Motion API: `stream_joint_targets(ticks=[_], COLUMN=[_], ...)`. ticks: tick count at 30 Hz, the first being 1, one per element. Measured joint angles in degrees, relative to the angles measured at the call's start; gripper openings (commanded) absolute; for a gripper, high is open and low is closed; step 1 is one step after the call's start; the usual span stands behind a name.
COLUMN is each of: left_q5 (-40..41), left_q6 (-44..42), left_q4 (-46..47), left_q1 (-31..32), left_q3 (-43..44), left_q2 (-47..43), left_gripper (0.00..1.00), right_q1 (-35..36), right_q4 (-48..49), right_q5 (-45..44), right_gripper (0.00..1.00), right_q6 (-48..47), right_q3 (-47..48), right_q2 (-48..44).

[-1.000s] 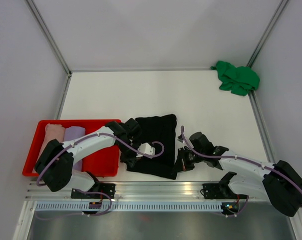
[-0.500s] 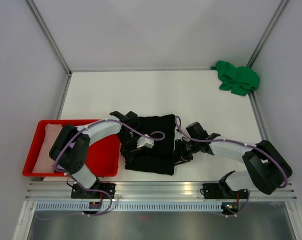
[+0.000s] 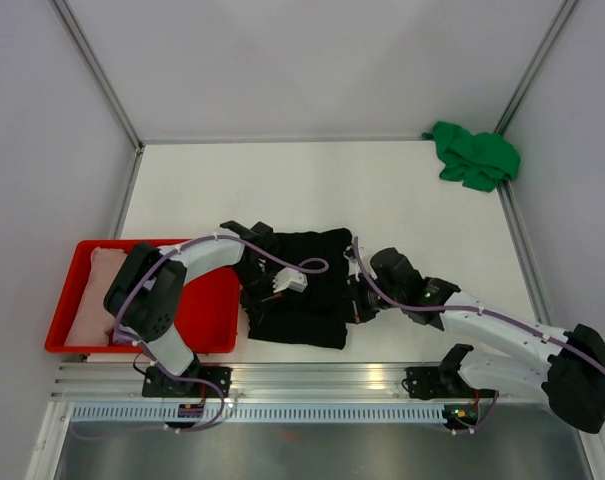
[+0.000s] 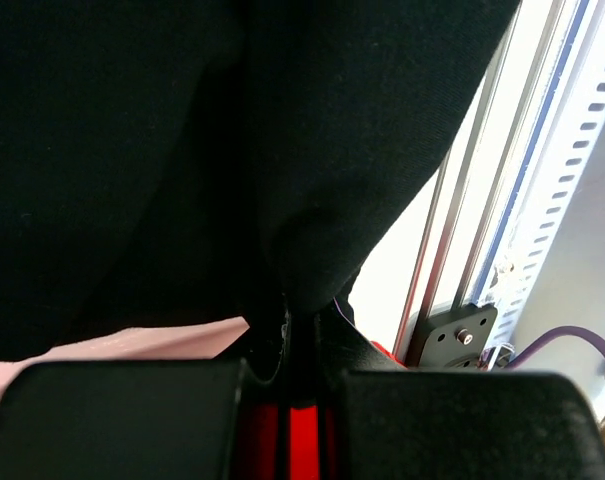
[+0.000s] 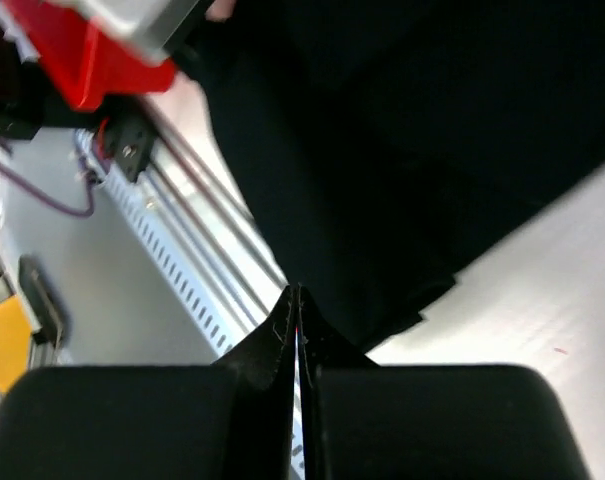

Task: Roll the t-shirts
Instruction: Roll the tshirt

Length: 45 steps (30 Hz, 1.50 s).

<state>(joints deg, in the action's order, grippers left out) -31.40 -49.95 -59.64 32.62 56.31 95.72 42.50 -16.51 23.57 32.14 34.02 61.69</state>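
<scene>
A large black t-shirt [image 3: 307,262] lies flat in the middle of the table, its near edge bunched up. My left gripper [image 3: 260,300] is at its near left corner and is shut on a fold of the black cloth [image 4: 312,230]. At the shirt's near right edge, my right gripper [image 3: 353,300] has its jaws pressed together. In the right wrist view its tips [image 5: 297,292] are above the hem of the black t-shirt [image 5: 402,160], and no cloth shows between them. A green t-shirt [image 3: 474,155] lies crumpled in the far right corner. A pink t-shirt [image 3: 94,295] lies in the red tray [image 3: 210,318].
The red tray stands at the near left beside the black shirt, and the left arm reaches over it. An aluminium rail [image 3: 322,375] runs along the near table edge. White walls and frame posts close in the table on three sides.
The right gripper opened and shut again at the shirt's near right edge, shifting slightly away from the rail. The left arm's elbow swung over the tray while its gripper kept hold of the cloth.
</scene>
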Motion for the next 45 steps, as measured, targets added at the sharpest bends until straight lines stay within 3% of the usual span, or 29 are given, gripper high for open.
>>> stream_joint_targets(ticks=[4, 7, 18, 22, 29, 36, 45], left_q5=[0.1, 0.7, 4.9, 6.0, 7.3, 13.2, 22.8], left_q6=[0.5, 0.9, 1.8, 1.3, 0.4, 2.0, 2.6], left_q4=[0.0, 0.0, 0.0, 0.0, 0.9, 6.3, 14.4], left_q1=[-0.3, -0.5, -0.7, -0.7, 2.8, 19.5, 21.7], left_q3=[0.1, 0.5, 1.8, 3.8, 6.0, -8.7, -16.0], left_q2=[0.4, 0.7, -0.8, -5.9, -16.2, -29.2, -27.2], left_gripper=[0.06, 0.16, 0.68, 0.72, 0.69, 0.67, 0.66], right_q1=[5.0, 5.0, 3.8, 2.0, 1.2, 1.2, 1.1], right_q4=[9.0, 11.9, 20.7, 22.1, 23.3, 23.5, 23.5], right_q5=[1.8, 1.7, -0.2, -1.6, -2.1, -2.6, -2.8], right_gripper=[0.00, 0.00, 0.00, 0.00, 0.00, 0.00, 0.00], right_q6=[3.8, 5.3, 10.7, 13.1, 14.1, 14.2, 14.1], right_q3=[-4.7, -5.9, -7.2, -8.5, -8.5, -8.5, -8.5], right_q2=[0.2, 3.4, 12.5, 12.5, 13.9, 15.2, 16.8])
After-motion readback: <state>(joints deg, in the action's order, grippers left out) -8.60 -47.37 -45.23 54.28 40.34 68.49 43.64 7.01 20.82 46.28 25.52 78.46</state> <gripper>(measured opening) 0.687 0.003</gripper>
